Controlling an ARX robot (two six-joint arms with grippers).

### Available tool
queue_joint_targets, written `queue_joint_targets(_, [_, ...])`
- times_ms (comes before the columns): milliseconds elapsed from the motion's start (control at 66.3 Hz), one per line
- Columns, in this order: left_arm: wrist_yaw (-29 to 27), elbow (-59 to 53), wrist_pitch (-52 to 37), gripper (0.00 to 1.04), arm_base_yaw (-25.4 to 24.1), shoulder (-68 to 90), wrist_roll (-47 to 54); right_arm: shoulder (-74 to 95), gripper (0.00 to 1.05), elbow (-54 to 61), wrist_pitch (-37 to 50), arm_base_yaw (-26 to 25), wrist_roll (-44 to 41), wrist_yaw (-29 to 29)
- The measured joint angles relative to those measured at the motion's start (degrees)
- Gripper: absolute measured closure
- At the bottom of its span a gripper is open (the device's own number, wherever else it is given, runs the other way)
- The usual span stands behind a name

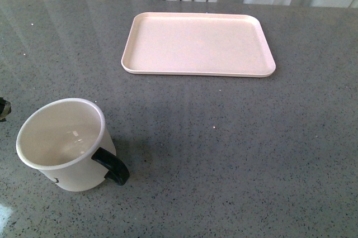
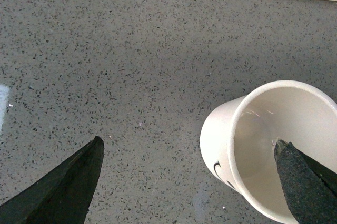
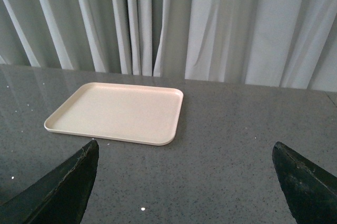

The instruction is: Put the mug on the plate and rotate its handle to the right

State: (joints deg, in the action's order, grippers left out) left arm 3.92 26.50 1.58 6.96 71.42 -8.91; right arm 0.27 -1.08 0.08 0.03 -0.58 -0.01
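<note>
Mug [image 1: 62, 147] alone on grey table [image 1: 240, 148], one handle [image 1: 112, 167], one plate [image 1: 198, 42], well apart

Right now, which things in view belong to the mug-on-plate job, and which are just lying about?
Job: mug, black handle, plate, open left tool at the mug.
Just there: grey table, curtains, right tool, open and holding nothing.

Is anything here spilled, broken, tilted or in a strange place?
Nothing stands out. The mug stands upright and empty on the table, and its handle looks whole. The plate lies flat and bare farther back. No spill or damage shows.
</note>
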Motion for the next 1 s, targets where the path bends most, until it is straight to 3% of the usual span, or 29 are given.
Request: queue_joint_targets(995, [3.17, 3.65, -7.28, 0.09, 2.82, 15.04, 1.55, 0.00, 0.09, 0.00, 0.00, 0.00, 0.00, 0.00])
